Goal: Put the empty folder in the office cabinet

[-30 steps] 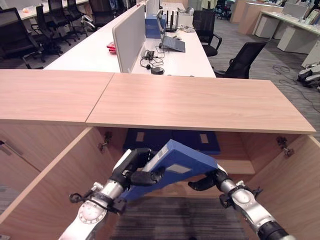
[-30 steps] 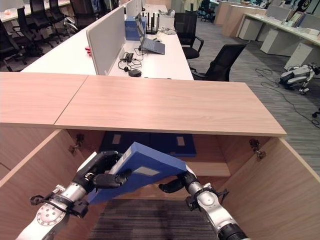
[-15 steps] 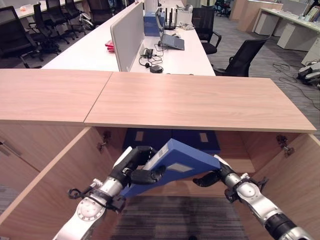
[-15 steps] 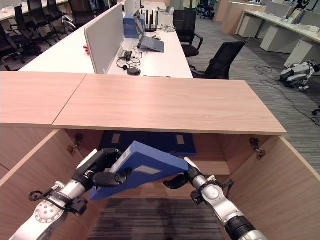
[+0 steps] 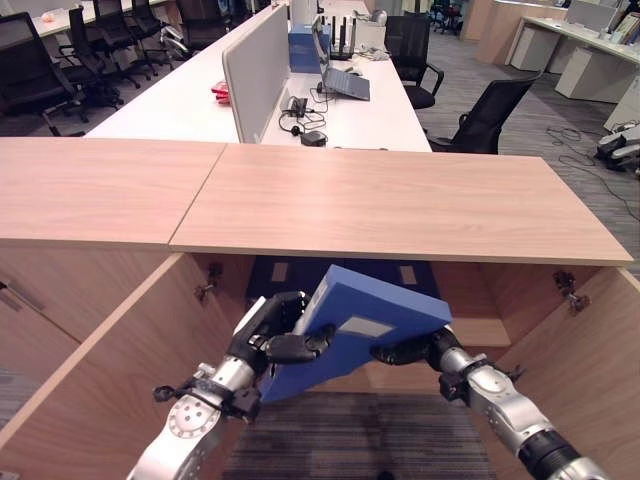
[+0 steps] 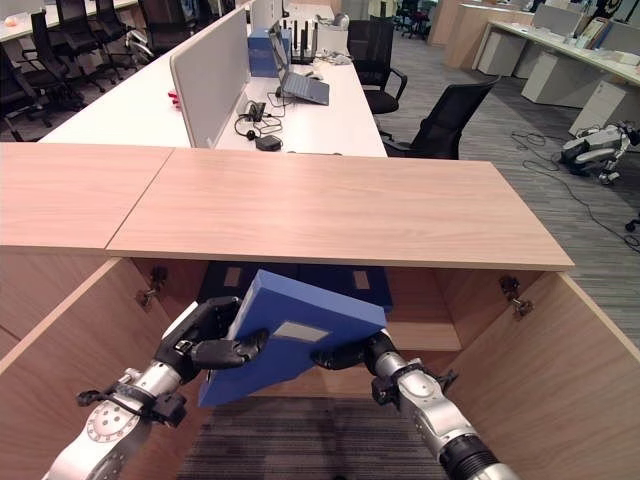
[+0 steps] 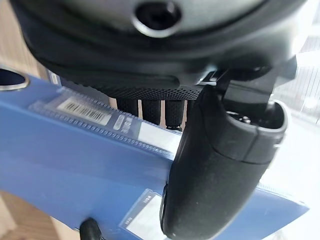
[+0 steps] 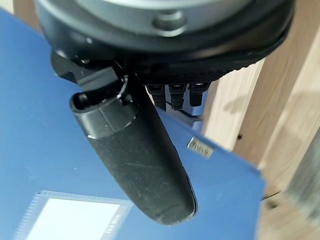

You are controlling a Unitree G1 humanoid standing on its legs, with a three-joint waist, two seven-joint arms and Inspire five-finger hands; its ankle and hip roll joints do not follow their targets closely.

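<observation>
The blue folder (image 5: 355,335) has tipped more upright before the open cabinet (image 5: 520,310) since a moment ago; left robot hand (image 5: 270,335) and right robot hand (image 5: 410,350) clamp its edges.

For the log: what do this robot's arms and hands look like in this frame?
Two silver-grey metal arms with round machined wrist housings and dark collars. Each ends in a black hand: the left hand and the right hand have matte, finely textured fingers. Up close, the left thumb is thick and rounded with a glossy segment at its base.
</observation>
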